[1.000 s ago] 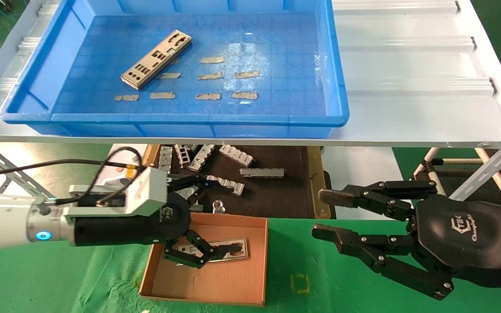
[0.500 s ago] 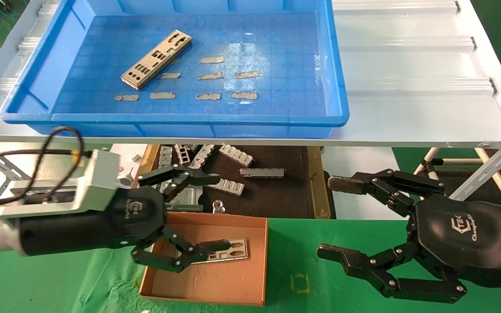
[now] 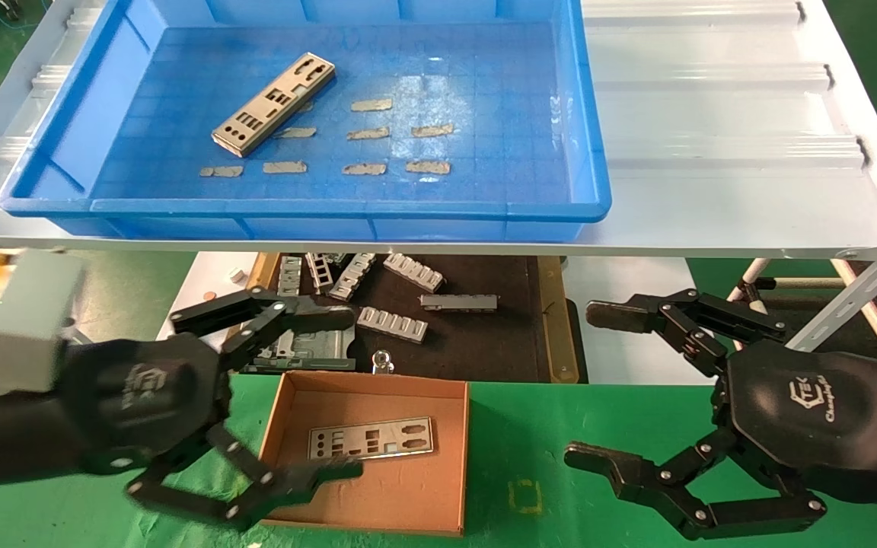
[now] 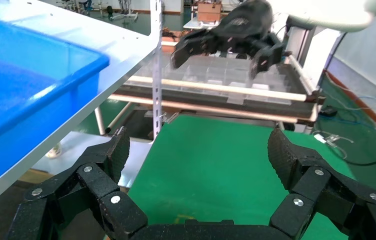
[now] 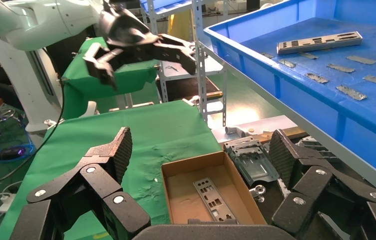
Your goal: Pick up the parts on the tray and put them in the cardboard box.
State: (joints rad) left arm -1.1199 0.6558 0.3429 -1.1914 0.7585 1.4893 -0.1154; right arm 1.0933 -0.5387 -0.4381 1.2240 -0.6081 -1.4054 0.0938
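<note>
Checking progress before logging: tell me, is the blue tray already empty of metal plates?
No, one plate still lies in the tray, another in the cardboard box.

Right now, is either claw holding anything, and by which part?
Nothing: the left gripper and right gripper are both open and empty; one metal plate lies in the cardboard box.

Left gripper (image 3: 298, 396) low at the left of the head view, jaws spread wide, nothing between them; one finger (image 3: 256, 312) high, the other stretched out lower, dark wrist body behind. Seen from its own wrist camera (image 4: 195, 150), both fingers splayed well apart. Right gripper (image 3: 598, 384) low at the right, likewise gaping and empty, black palm behind, arm running off the right edge. Same wide spread from its wrist camera (image 5: 200, 145).
</note>
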